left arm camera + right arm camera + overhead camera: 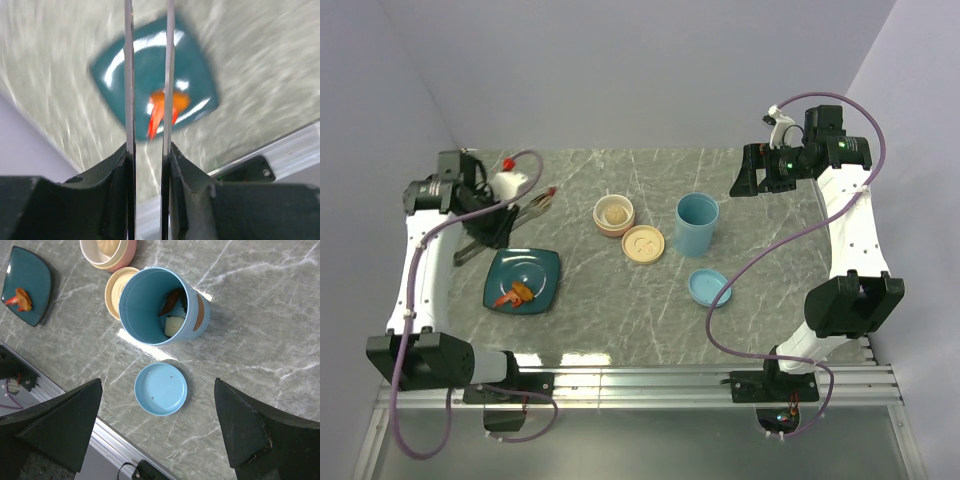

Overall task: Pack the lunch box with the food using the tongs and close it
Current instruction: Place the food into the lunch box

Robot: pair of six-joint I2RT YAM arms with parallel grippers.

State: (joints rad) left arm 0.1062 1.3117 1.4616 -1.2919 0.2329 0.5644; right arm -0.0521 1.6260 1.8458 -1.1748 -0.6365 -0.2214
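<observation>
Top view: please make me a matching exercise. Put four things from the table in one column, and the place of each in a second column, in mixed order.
Things
1. shrimp
2. blue lid
3. tongs
4. cream lid

Places
A. gripped in the left hand
B. on the plate
C. on the table, beside the pink bowl
D. on the table, nearer the arm bases than the blue cup

Pairs: 1-B, 2-D, 3-A, 4-C
</observation>
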